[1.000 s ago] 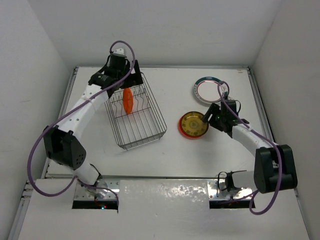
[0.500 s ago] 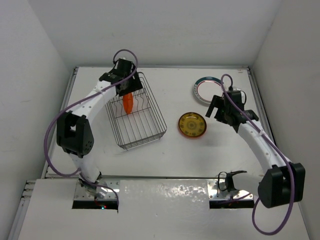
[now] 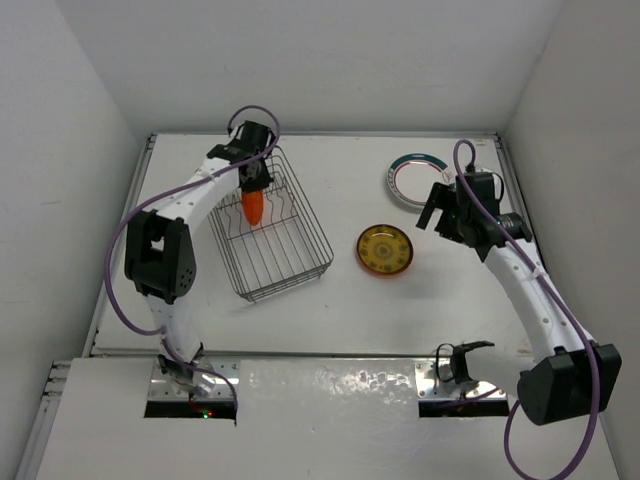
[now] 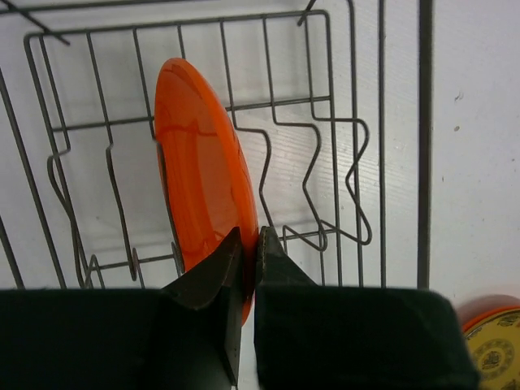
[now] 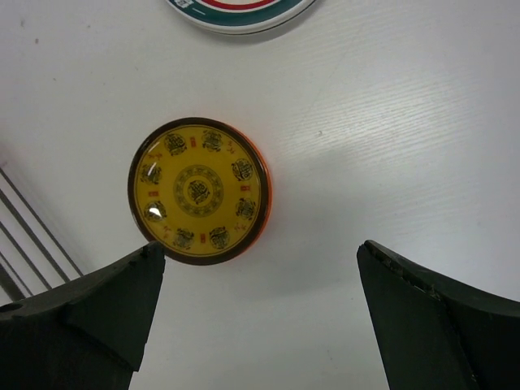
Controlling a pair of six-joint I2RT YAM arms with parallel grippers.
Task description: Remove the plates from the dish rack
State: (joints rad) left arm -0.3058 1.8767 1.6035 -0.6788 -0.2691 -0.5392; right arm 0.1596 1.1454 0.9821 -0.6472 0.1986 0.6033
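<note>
An orange plate (image 4: pixel 199 162) stands on edge between the tines of the dark wire dish rack (image 4: pixel 382 122). My left gripper (image 4: pixel 250 234) is shut on that plate's upper rim. From above, the orange plate (image 3: pixel 252 207) sits in the far half of the dish rack (image 3: pixel 312 215), with the left gripper (image 3: pixel 255 183) right over it. My right gripper (image 5: pixel 260 248) hangs open and holds nothing, just beside a yellow-faced plate stacked on an orange one (image 5: pixel 199 191) lying flat on the table. From above, the right gripper (image 3: pixel 440 215) is to the right of that plate (image 3: pixel 386 249).
A white plate with a teal-and-red rim band (image 3: pixel 414 180) lies flat at the far right of the table; its edge (image 5: pixel 244 12) shows at the top of the right wrist view. White walls close in the table on three sides.
My left gripper has come down onto the orange plate and shut on its rim. My right gripper has opened fully and drawn back to the right, away from the yellow-faced plate.
</note>
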